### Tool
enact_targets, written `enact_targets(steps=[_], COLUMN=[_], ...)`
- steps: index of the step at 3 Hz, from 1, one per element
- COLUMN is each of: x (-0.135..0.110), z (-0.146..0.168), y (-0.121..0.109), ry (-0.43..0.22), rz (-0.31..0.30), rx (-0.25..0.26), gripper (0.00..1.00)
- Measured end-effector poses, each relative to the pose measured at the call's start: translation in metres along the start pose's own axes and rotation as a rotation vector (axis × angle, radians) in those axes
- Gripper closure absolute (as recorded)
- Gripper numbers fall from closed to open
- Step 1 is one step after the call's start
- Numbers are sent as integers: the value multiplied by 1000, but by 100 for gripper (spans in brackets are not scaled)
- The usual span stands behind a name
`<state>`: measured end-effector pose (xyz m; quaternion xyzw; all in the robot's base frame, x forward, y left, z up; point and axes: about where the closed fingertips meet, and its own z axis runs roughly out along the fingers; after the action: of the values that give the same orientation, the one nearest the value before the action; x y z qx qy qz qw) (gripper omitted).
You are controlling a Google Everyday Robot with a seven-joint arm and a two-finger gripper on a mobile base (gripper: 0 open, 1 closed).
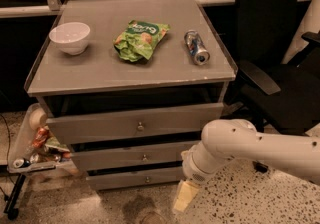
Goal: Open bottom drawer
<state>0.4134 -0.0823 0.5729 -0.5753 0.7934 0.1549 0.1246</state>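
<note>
Our gripper hangs low by the floor, just right of the bottom drawer, which sits shut under the other two, and we cannot tell how open it is, so let's swing left and square up on that tiny knob.

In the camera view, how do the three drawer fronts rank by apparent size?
1. top drawer front, largest.
2. middle drawer front.
3. bottom drawer, slimmest and shortest.
The gripper hangs low, by the bottom drawer's right end.
</note>
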Motion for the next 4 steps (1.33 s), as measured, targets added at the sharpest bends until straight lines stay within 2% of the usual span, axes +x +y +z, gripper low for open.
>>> enact_targets(steps=[2,3,4], x=[29,29,30], z=[112,112,128], y=[-62,-62,-58], ry=[-13,-13,-42], rz=[-18,-18,-11], rx=[18,17,3], gripper=[0,0,0])
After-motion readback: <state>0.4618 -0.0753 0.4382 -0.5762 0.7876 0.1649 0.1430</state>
